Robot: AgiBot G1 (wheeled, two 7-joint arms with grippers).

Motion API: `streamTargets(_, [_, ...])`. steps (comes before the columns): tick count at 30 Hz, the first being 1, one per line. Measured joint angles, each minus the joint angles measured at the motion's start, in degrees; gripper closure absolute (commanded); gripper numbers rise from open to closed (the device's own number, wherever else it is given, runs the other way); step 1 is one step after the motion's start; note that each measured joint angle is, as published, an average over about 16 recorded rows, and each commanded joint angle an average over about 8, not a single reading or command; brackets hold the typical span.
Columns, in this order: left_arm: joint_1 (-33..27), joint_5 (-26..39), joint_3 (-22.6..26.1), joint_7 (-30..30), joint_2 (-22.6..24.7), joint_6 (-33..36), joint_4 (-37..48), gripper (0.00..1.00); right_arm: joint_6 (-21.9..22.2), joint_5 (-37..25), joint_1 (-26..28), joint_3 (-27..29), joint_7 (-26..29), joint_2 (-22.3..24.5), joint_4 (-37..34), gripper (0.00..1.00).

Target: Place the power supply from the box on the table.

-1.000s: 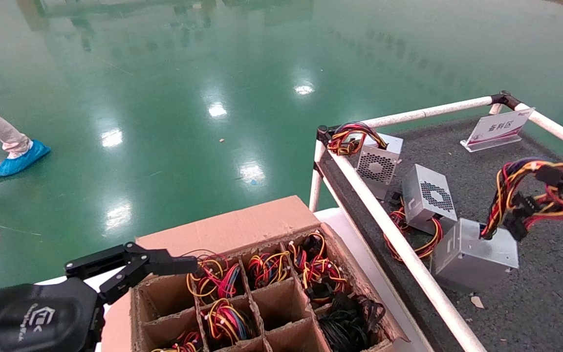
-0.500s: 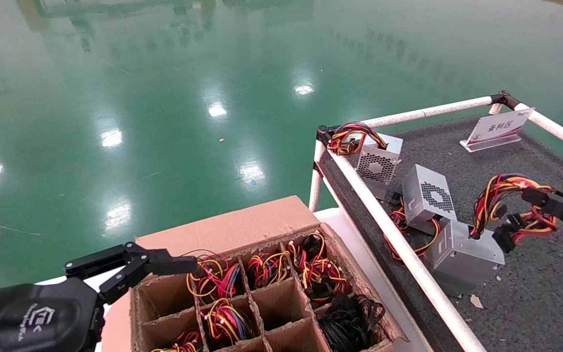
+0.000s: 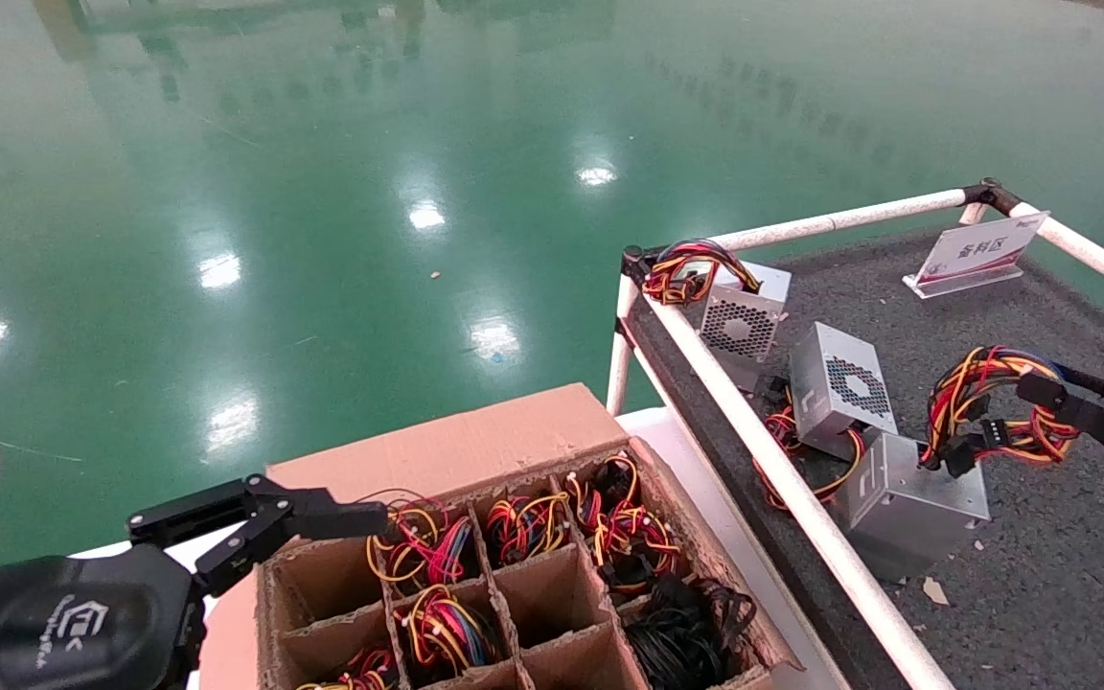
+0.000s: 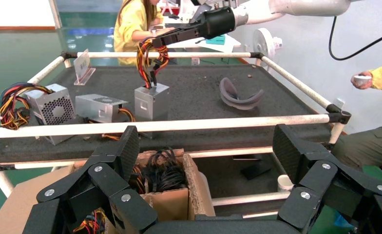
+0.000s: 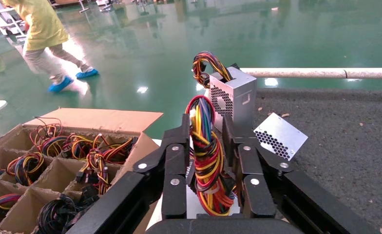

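Table point(image 3: 1069, 575), dark grey with white pipe rails point(image 3: 782, 479), fills the right side of the head view, and a white-and-red sign point(image 3: 978, 251) stands near its far rail. Box point(image 3: 475, 450) sits below and to the left of it, its cardboard grid holding coiled wire bundles in the far compartments, a black cable coil at the near right, and several bare cells. On the table, the supply point(image 3: 911, 503) rests on the grey top just inside the near rail, and its wires point(image 3: 988, 402) rise from its top in a loop. The right gripper point(image 3: 1055, 402) reaches in from the right edge above the table with its fingers closed on that loop; the right wrist view shows the red, yellow and orange strands pinched between the two black fingers point(image 5: 174, 165). Two fan-grille units lie farther along the rail: one point(image 3: 839, 383) just beside the supply, the other point(image 3: 739, 316) near the corner, with wires draped over the pipe. The left gripper point(image 3: 360, 522) hangs at the far left edge of the box, its fingers spread wide and holding nothing.
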Motion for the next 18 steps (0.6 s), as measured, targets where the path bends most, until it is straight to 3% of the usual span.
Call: streamTargets(18, [0.00, 0.00, 0.00, 0.00, 0.00, 0.00, 0.00, 0.00, -0.40, 0.40, -0.34, 0.29, 0.22, 0.32, 0.52, 0.00])
